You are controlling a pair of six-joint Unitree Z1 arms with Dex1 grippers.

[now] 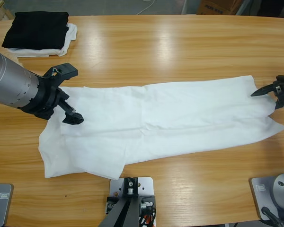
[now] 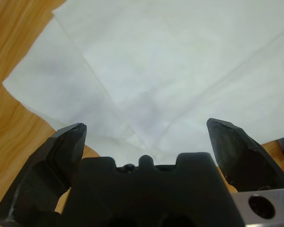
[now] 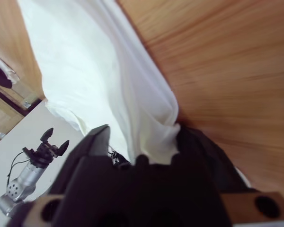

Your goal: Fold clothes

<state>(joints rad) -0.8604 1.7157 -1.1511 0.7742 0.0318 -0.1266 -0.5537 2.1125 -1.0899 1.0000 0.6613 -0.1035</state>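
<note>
We saw the T-shirt (image 1: 161, 120) stretched lengthwise across the table (image 1: 180, 47), folded into a long band. The left gripper (image 1: 70, 94) hovered over its left end with jaws spread wide and nothing between them. The right gripper (image 1: 274, 94) had its jaws pinched on the shirt's right edge, cloth bunched there.

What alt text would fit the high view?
A white T-shirt lies stretched lengthwise across a wooden table, the left gripper open over one end, the right gripper at the other. A folded black garment sits in a corner.
</note>
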